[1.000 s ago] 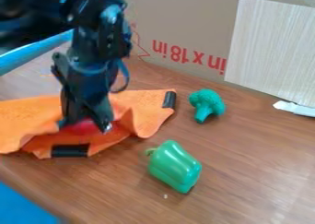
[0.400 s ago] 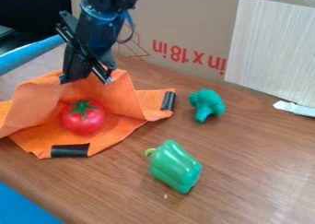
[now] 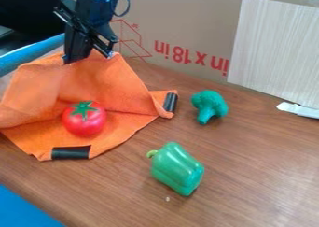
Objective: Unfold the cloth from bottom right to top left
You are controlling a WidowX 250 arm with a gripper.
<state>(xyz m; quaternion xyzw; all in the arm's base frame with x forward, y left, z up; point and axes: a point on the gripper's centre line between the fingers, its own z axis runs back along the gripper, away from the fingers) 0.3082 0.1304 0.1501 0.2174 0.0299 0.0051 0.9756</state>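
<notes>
The black gripper [image 3: 89, 60] hangs at the upper left, above and behind the tomato, with the raised edge of the orange cloth [image 3: 103, 83] between its fingertips. From there the cloth slopes down like a tent to the table. Its front part lies flat, with a black strip at the front corner and another at the right corner. A red tomato [image 3: 84, 120] with a green top rests on the flat part, in front of the lifted part.
Right of the cloth stands a green toy broccoli [image 3: 209, 106]. A green bell pepper [image 3: 177, 168] lies nearer the front. A cardboard box wall [image 3: 181, 16] runs along the back, and a blue edge [image 3: 31, 54] borders the left.
The gripper has risen and moved back from low over the cloth, drawing the cloth's edge up with it. This uncovered the tomato. Broccoli and pepper have stayed put.
</notes>
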